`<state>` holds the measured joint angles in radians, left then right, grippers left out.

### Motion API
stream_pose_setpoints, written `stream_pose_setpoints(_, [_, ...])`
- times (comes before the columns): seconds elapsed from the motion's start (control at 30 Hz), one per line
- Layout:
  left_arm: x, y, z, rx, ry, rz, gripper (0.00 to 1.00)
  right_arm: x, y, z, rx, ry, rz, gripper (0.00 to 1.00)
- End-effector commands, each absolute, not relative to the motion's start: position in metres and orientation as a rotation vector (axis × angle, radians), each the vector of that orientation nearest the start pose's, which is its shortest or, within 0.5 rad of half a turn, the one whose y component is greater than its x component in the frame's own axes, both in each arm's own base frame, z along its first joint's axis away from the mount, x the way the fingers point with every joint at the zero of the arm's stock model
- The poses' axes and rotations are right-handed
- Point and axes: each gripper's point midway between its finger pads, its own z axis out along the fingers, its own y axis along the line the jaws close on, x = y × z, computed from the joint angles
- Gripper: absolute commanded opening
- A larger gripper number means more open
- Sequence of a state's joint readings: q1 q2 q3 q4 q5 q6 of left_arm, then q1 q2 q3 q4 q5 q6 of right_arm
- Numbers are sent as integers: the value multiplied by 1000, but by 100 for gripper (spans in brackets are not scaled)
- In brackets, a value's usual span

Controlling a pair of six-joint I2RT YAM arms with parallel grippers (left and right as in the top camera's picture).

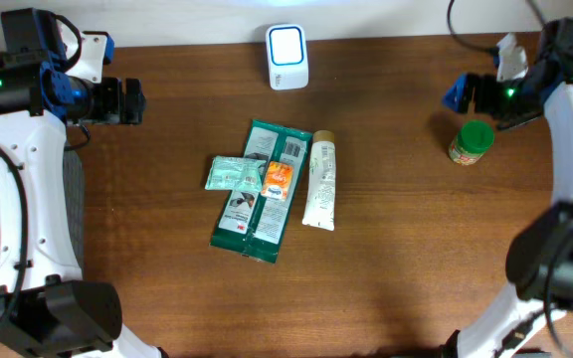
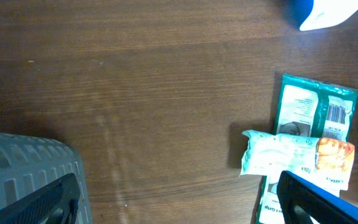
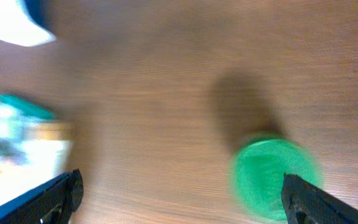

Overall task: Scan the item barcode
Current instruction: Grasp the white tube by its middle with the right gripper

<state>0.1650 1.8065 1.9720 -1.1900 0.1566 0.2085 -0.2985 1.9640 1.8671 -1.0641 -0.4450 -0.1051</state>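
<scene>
From overhead, the small tan jar with the green screw lid [image 1: 472, 141] is seen upright on the brown wooden table [image 1: 416, 259]. It stands just beside the right pincer [image 1: 466, 92] and is touched by nothing. The white box scanner with the lit blue window [image 1: 287, 57] is set well apart, at the far edge.

In the left wrist view, the left pincer [image 2: 178, 180] is spread wide and nothing is held. The dark green flat packet [image 2: 316, 109] is seen ahead (smaller packs heaped on it).

In the blurred right wrist view, the jaws are likewise wide and empty, and the jar is off-centre, towards one finger. No grasp is judged made. Next, an item must be gripped and its barcode turned to the scanner.
</scene>
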Motion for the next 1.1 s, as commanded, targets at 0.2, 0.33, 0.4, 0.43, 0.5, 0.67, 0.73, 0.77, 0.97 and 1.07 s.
stream_pose_setpoints(0.2, [438, 46, 265, 96, 2566, -70, 99, 427, 92, 177, -31, 2736, 917, 82])
stream_pose_setpoints(0.33, [438, 46, 265, 96, 2566, -70, 99, 414, 137, 109, -2, 2911, 876, 70])
stream_pose_setpoints(0.4, [438, 46, 265, 96, 2566, -70, 99, 408, 152, 85, 14, 2966, 883, 67])
stream_pose_setpoints(0.43, [438, 46, 265, 96, 2566, -70, 99, 407, 155, 80, 5, 2972, 885, 66])
stream_pose_setpoints(0.5, [438, 46, 265, 96, 2566, -70, 99, 404, 160, 68, -13, 2980, 884, 65])
stream_pose_setpoints(0.67, [438, 46, 265, 96, 2566, -70, 99, 406, 162, 30, 17, 2943, 833, 57])
stream_pose_setpoints(0.73, [438, 46, 265, 96, 2566, -70, 99, 403, 173, 23, -27, 2922, 859, 56])
stream_pose_setpoints(0.77, [438, 46, 265, 96, 2566, -71, 99, 402, 176, 23, -38, 2918, 867, 56])
stream_pose_setpoints(0.97, [438, 46, 265, 96, 2566, -70, 99, 404, 184, 27, -67, 2902, 869, 6])
stream_pose_setpoints(1.07, [438, 46, 265, 96, 2566, -71, 99, 415, 171, 52, -62, 2907, 676, 4])
